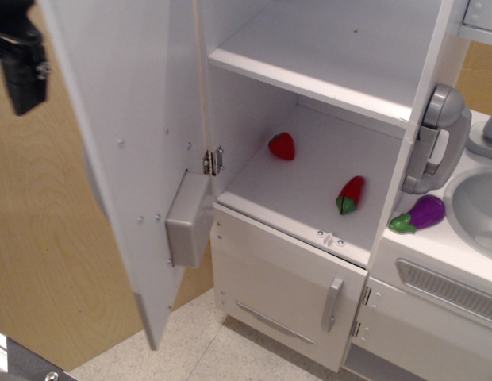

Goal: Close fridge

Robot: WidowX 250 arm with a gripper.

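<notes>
half-open fridge (309,103) door (127,119) stands upright, edge toward camera; hand (22,59) perhaps behind it, grip unclear.

My gripper (22,67) is cut off at the upper left of the frame — its jaws can't be made out. The fridge (325,55) door (127,135) hides its own handle side and runs past the top edge.

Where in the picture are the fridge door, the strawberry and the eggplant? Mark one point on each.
fridge door (127,95): observation.image view, on its white inner face.
strawberry (282,146): same view, middle of the red fruit.
eggplant (425,212): same view, on its purple body.
</notes>
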